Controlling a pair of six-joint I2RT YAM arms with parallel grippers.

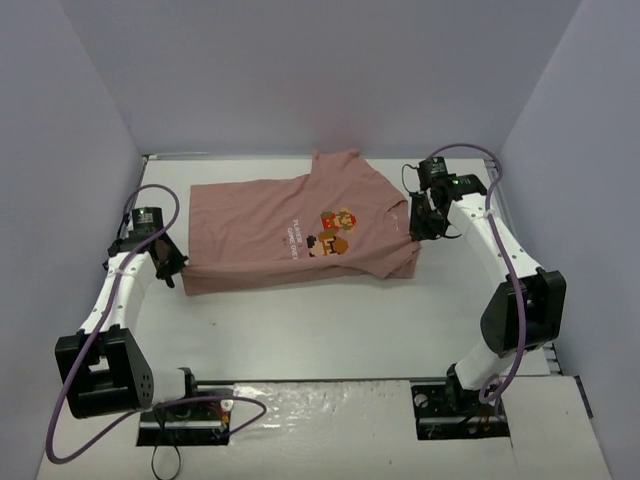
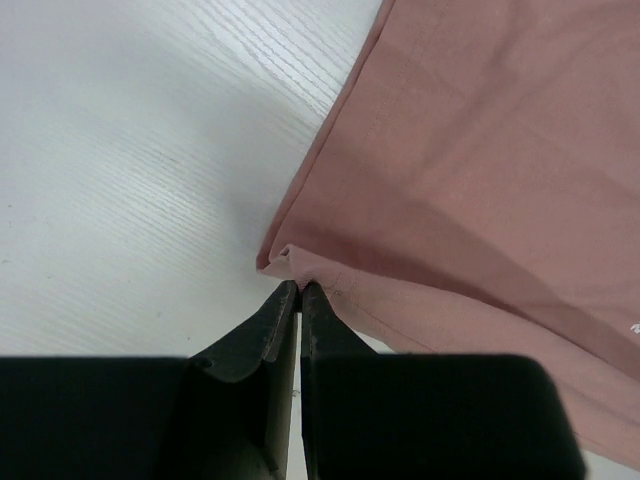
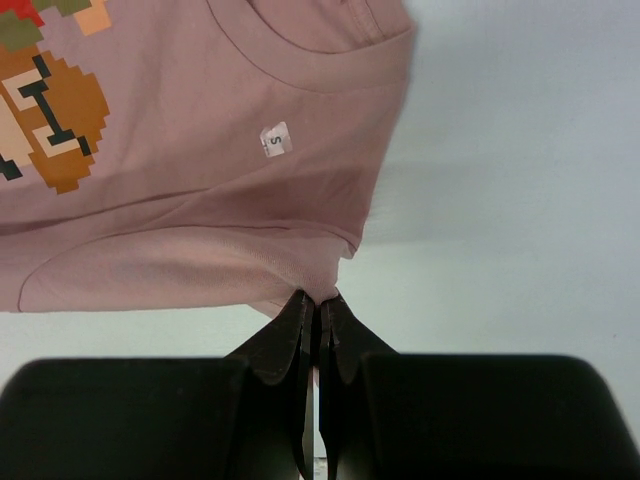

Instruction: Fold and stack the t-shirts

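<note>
Left gripper (image 2: 300, 288) is clamped shut on the near-left hem corner of the t-shirt (image 1: 265, 235); right gripper (image 3: 320, 298) is pinched on its near-right shoulder edge. The t-shirt is mid-table (image 1: 300, 330) with its near side lifted, graphic (image 1: 335, 232) up, collar (image 1: 398, 215) right.

Pink shirt (image 1: 262, 228) lies partly on white table (image 1: 300, 330), near side lifted, graphic (image 1: 334, 232) face up, collar to the right. Left gripper (image 1: 172, 262) sits at the shirt's near-left hem corner. Right gripper (image 1: 418, 220) sits at the shirt's right edge by the collar. One sleeve (image 1: 335, 162) points to the far side.
</note>
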